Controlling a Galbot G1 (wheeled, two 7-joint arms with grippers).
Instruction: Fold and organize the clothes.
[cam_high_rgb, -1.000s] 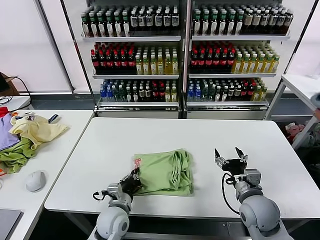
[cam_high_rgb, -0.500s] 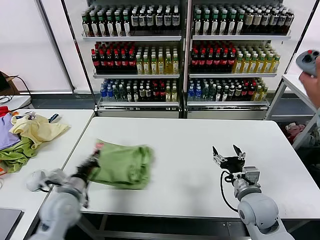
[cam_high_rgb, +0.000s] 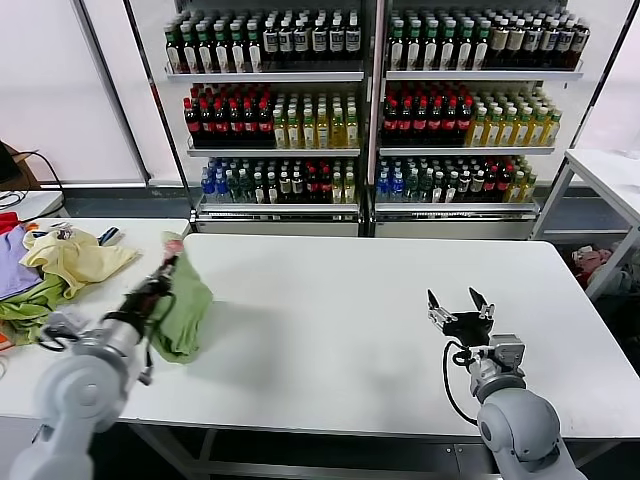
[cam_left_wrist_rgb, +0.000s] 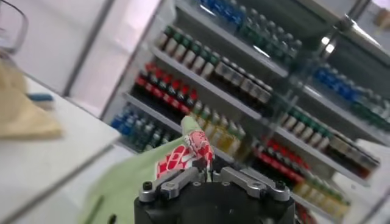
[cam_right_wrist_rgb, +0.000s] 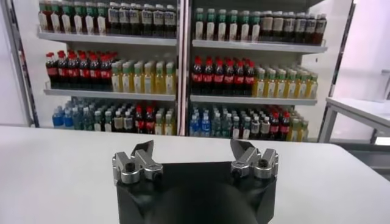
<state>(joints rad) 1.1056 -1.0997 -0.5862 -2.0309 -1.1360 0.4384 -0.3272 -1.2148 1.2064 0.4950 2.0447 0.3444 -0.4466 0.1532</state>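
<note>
Evidently the polo shirt (cam_high_rgb: 184, 305) has been carried off the table (cam_high_rgb: 340, 330) centre to its nine o'clock edge — folding looks incomplete. It hangs from the left gripper (cam_high_rgb: 160, 281), clamped shut on the printed corner, with open room toward the side table (cam_high_rgb: 120, 300). Right gripper (cam_high_rgb: 458, 302) idles at four o'clock — jaws spread wide, empty.

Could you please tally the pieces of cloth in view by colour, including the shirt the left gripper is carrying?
Light green: 1, the polo shirt, held by the shut left gripper at the main table's left edge
Pale yellow: 1, garment on the side table
Olive green: 1, cloth
Purple: 1, cloth
Red: 1, cloth
Total: at least 5
</note>
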